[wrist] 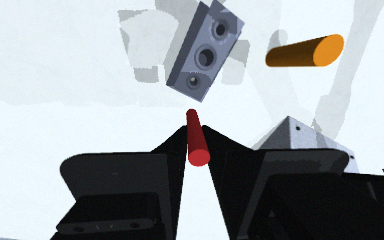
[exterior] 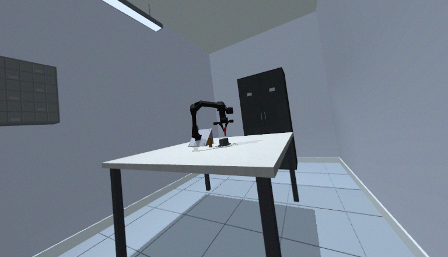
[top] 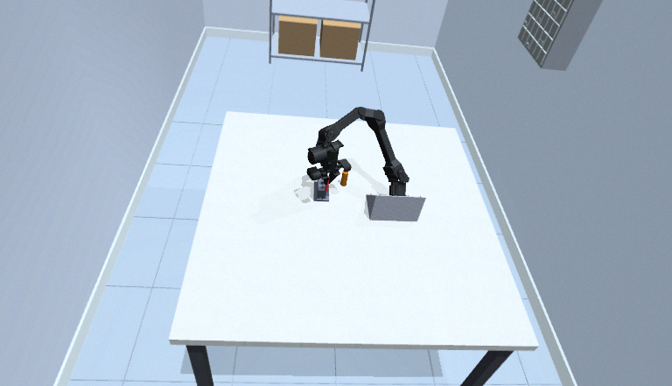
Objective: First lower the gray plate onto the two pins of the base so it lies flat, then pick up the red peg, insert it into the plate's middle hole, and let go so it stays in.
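Claw (top: 326, 179) (exterior: 224, 129) (wrist: 194, 129): grasping red peg (top: 326, 185) (exterior: 224, 131) (wrist: 197, 137) | peg: outside block's (top: 321, 194) (exterior: 223, 141) (wrist: 189, 92) holes | orange cylinder (top: 344, 178) (exterior: 210, 142) (wrist: 304, 52): beside block

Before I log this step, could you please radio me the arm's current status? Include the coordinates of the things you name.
Gripper (top: 326, 180) (exterior: 224, 129) (wrist: 194, 129) shut on red peg (top: 326, 185) (exterior: 224, 131) (wrist: 196, 137). Peg above table, not inserted. Gray plate (top: 321, 192) (exterior: 224, 141) (wrist: 186, 60)'s middle hole unfilled. Orange cylinder (top: 344, 178) (exterior: 210, 142) (wrist: 295, 54) beside, seemingly not blocking.

we're seeing a smooth, matt white tabletop (top: 346, 272) (exterior: 198, 155), and here's the red peg (top: 326, 185) (exterior: 224, 131) (wrist: 196, 137), smooth like plastic! our orange cylinder (top: 344, 178) (exterior: 210, 142) (wrist: 305, 51) looks plastic too, the black fingers matt, the gray wedge (top: 396, 208) (exterior: 201, 138) (wrist: 280, 137) finely grained, the shelf boxes (top: 297, 36) like plain cardboard.
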`<state>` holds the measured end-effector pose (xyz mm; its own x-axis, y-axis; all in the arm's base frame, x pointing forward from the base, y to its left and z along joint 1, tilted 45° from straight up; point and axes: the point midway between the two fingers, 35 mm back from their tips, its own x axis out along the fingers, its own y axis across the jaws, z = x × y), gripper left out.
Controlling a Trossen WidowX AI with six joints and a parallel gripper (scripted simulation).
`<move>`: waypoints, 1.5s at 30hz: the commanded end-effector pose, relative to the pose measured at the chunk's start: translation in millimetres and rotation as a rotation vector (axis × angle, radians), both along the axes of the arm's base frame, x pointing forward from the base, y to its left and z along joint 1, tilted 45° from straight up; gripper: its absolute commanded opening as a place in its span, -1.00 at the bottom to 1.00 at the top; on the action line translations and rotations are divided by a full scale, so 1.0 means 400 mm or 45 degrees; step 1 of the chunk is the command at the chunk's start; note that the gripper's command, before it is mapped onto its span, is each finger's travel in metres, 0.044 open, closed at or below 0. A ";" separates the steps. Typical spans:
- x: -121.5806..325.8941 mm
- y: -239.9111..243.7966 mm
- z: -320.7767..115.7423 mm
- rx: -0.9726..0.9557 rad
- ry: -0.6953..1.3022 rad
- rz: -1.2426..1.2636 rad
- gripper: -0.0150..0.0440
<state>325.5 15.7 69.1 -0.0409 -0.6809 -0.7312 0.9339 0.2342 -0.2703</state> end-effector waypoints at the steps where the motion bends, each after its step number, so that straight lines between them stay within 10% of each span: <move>1: 0.007 -0.021 0.023 -0.009 0.001 0.007 -0.49; 45: 0.017 -0.115 0.103 -0.030 0.032 0.021 -0.49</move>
<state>332.4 -30.0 109.9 -0.0475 -0.6967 -0.7158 0.9236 0.2422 -0.2971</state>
